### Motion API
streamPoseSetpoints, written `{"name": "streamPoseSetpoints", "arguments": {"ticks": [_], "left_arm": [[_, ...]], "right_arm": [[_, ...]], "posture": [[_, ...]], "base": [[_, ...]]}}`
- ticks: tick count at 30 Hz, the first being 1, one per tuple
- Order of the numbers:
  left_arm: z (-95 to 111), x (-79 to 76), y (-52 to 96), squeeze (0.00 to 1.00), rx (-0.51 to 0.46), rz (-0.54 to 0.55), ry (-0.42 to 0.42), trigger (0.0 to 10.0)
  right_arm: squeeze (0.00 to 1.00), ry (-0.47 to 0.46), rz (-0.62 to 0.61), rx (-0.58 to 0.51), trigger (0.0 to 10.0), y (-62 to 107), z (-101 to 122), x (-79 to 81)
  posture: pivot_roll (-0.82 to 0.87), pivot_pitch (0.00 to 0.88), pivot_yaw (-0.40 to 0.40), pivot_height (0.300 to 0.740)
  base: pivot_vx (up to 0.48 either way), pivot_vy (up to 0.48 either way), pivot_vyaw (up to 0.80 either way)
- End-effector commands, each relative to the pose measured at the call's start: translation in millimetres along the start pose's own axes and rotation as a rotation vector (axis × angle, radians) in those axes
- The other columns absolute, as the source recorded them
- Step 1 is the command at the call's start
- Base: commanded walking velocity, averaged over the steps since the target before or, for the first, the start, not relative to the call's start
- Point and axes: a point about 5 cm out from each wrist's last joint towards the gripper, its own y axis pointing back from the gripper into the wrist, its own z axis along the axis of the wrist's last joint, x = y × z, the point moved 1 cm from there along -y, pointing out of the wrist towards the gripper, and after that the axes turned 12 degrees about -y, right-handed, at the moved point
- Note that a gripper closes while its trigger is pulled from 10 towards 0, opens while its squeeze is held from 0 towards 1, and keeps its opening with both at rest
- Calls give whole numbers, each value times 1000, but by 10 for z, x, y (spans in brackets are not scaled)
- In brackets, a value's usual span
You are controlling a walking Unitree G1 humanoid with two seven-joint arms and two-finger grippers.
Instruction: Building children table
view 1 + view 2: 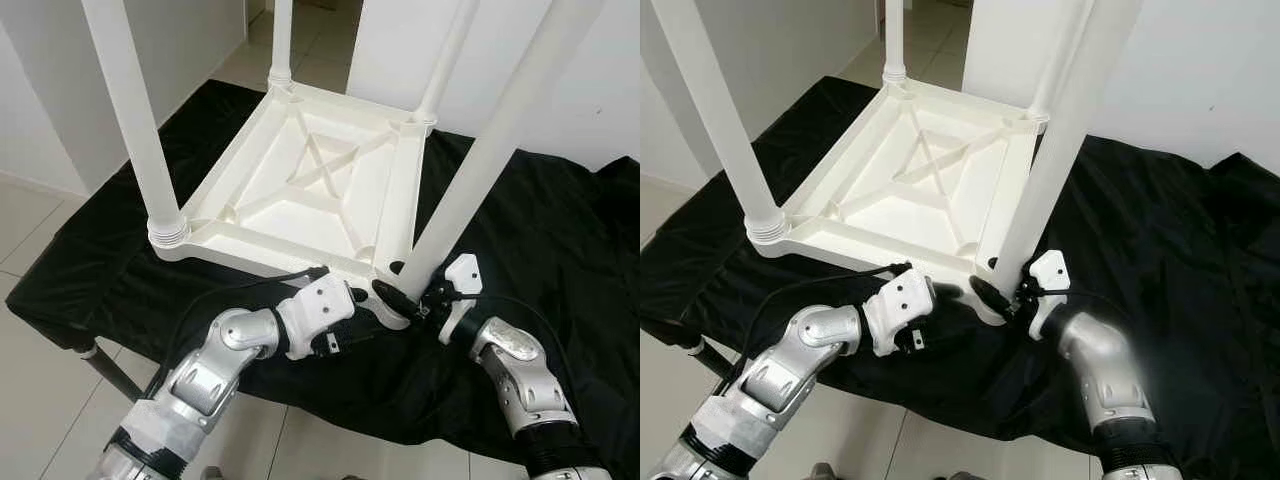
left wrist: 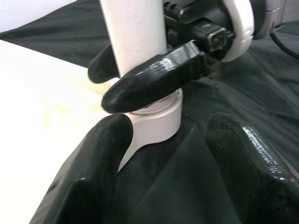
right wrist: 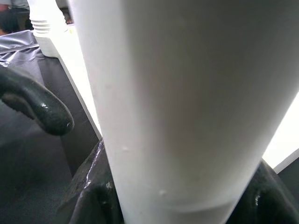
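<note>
Nearest the camera, the two silver arms reach in toward the near corner of the upturned white plastic children's table (image 1: 300, 190), which lies top-down on a surface draped in black cloth (image 1: 560, 260), its four white tubular legs pointing up. The right claw (image 1: 410, 292) pinches the near-right white leg (image 1: 470, 180) just above its socket, one black finger on each side of the tube. The left claw (image 1: 362, 297) sits spread beside that same corner socket (image 2: 156, 119), its fingers (image 2: 243, 158) resting on the cloth and gripping nothing. The table looks light, stiff and hollow, with a smooth, probably slippery moulded finish; low on the leg near the collar seems the surest hold for turning or pressing it home. The near corner sits close to the surface's front edge, so room there is tight, while the cloth to the right offers open space.
</note>
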Motion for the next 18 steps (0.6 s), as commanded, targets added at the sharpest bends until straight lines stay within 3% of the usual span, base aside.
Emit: {"name": "streamPoseSetpoints", "arguments": {"ticks": [1,4,5,14,18], "left_arm": [[-37,-27,-20,0,8,-12,-3,10000],[-38,-30,-25,0,6,-13,0,10000],[-27,-20,-37,0,-1,-2,-6,10000],[-31,13,-51,0,-3,18,-4,10000],[-48,35,-61,0,2,30,-5,10000]], "right_arm": [[0,-6,-23,2,0,46,-16,-6],[0,-7,-34,-4,0,52,-16,-9],[0,-31,-84,-25,10000,85,5,15],[0,-41,-210,-37,10000,130,-20,76],[0,-48,-320,-62,10000,137,-49,112]], "posture": [[16,85,-104,740],[16,85,-104,740],[10,90,-113,740],[5,108,-108,740],[-1,120,-97,740]], "base": [[0,0,0],[0,0,0],[0,0,0],[0,0,0],[0,0,0]]}}
